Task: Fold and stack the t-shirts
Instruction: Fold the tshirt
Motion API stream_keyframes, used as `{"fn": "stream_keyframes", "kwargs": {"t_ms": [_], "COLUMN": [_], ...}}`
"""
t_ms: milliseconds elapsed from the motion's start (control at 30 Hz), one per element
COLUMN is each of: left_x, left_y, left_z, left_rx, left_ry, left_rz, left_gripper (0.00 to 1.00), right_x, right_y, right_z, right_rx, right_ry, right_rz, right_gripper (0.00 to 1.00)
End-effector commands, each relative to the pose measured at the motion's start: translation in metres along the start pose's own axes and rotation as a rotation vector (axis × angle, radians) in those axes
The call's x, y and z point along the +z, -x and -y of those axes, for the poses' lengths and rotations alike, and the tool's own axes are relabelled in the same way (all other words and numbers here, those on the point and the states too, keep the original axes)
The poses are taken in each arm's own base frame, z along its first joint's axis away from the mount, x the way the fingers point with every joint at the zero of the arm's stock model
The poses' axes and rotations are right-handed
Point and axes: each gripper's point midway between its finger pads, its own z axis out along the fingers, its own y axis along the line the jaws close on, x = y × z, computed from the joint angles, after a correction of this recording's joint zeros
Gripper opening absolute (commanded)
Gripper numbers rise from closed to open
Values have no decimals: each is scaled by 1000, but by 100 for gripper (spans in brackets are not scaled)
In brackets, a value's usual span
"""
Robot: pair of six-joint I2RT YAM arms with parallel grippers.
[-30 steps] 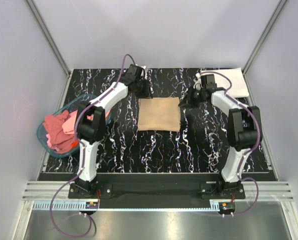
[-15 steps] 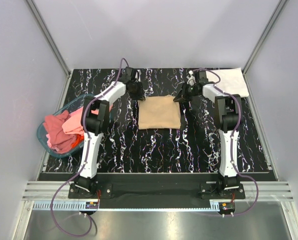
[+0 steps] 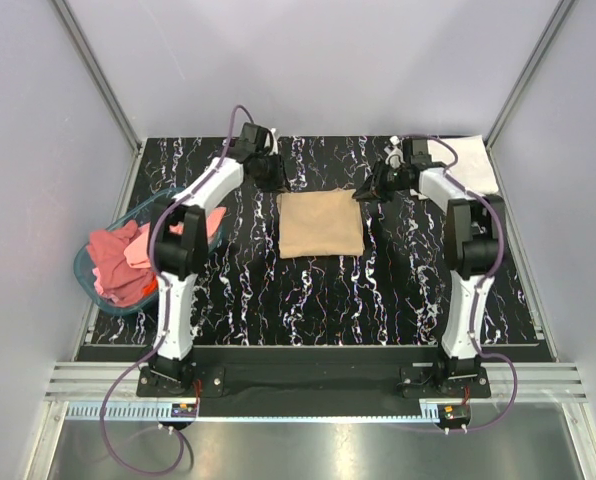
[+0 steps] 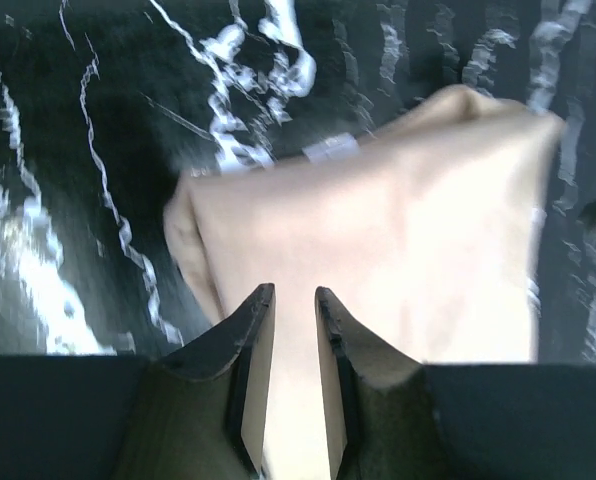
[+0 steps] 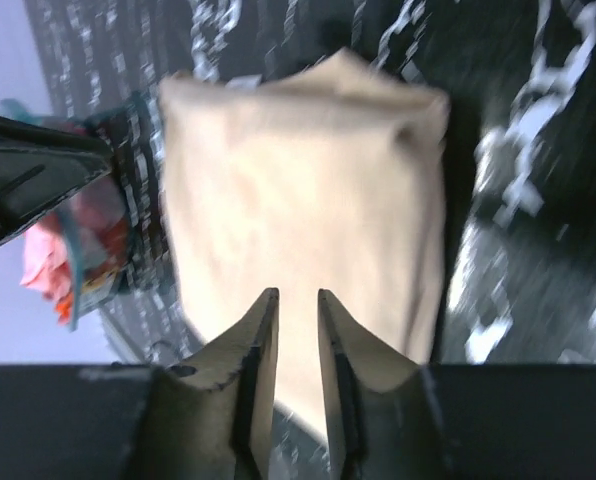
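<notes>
We find the tan t-shirt (image 3: pixel 320 223) folded into a flat rectangle. The left gripper (image 3: pixel 268 174) hangs off its far left corner and the right gripper (image 3: pixel 366 191) off its far right corner. Both sets of jaws are narrowly parted and hold nothing. The white t-shirt (image 3: pixel 468 160) lies well to its far right. The pink t-shirts (image 3: pixel 118 262) are heaped in the basket (image 3: pixel 83 270) well to its left.

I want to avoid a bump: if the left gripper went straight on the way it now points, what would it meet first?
Probably the folded tan t-shirt, which lies just ahead of the left gripper; its height above the cloth is unclear.
</notes>
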Motion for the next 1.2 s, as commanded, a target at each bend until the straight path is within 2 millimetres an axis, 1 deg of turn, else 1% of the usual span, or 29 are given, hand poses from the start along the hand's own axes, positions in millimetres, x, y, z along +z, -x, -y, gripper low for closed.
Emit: {"fn": "stream_keyframes", "kwargs": {"t_ms": [0,33,67,100,133,167,200,233,300,333,367,400,433,500,567,600,700,800,833,867,900,933,967,1000,1033,1067,1100,1133,1167], "left_x": [-77,-73,-80,-79,-71,-70,-65,-57,-49,-43,-40,-37,-33,-28,-27,-28,-32,-43,-49,-59,-68,-76,-91,-99,-108,-121,-129,-135,-147], "left_y": [14,-7,-14,-25,-51,-61,-70,-91,-108,-125,-130,-134,-148,-162,-166,-167,-158,-145,-139,-131,-120,-114,-109,-106,-98,-94,-96,-98,-98], "left_z": [61,65,73,76,80,83,81,79,67,56,51,39,25,3,-5,-8,-12,1,5,13,24,30,38,49,54,64,73,76,83], "left_rx": [59,60,56,50,50,55,58,62,49,31,28,28,23,17,12,12,16,27,32,41,51,56,65,62,56,60,60,77,97], "left_ry": [-126,-124,-135,-141,-142,-140,-118,-95,-37,-4,10,55,99,172,196,205,230,188,183,168,140,124,100,47,12,-31,-84,-108,-141], "left_rz": [94,52,48,23,-31,-46,-59,-98,-117,-151,-153,-145,-168,-187,-193,-194,-172,-155,-149,-127,-106,-98,-87,-88,-72,-56,-65,-66,-53], "left_gripper": [28,28,28,28,28,28,28,28,28,28,27,27,27,26,26,25,26,26,26,27,28,28,29,30,31,31,31,32,32], "right_x": [-38,-37,-37,-39,-36,-36,-30,-26,-11,-4,2,9,11,11,8,4,-7,-18,-21,-29,-32,-35,-41,-43,-44,-44,-44,-44,-36], "right_y": [-15,-25,-31,-43,-54,-61,-75,-82,-106,-113,-119,-131,-135,-142,-141,-139,-128,-124,-122,-116,-111,-105,-98,-88,-81,-73,-60,-53,-51], "right_z": [-44,-48,-49,-49,-54,-57,-54,-53,-48,-41,-31,-15,-10,0,-3,-8,-22,-36,-40,-48,-48,-50,-54,-51,-48,-40,-39,-36,-25], "right_rx": [-28,-40,-40,-38,-42,-49,-42,-37,-27,-5,17,42,36,37,27,19,-3,-12,-11,-26,-31,-46,-65,-77,-91,-89,-97,-107,-94], "right_ry": [78,81,75,74,85,93,95,97,117,113,97,73,64,36,39,45,52,75,75,79,55,44,32,-7,-29,-57,-77,-86,-103], "right_rz": [11,-4,-9,-24,-44,-53,-77,-92,-152,-176,-195,-222,-225,-225,-215,-205,-162,-143,-132,-103,-76,-50,-19,20,42,62,95,104,90], "right_gripper": [25,25,24,23,22,22,21,21,21,21,19,18,18,18,18,18,18,19,20,22,27,36,41,45,49,60,63,65,68]}}
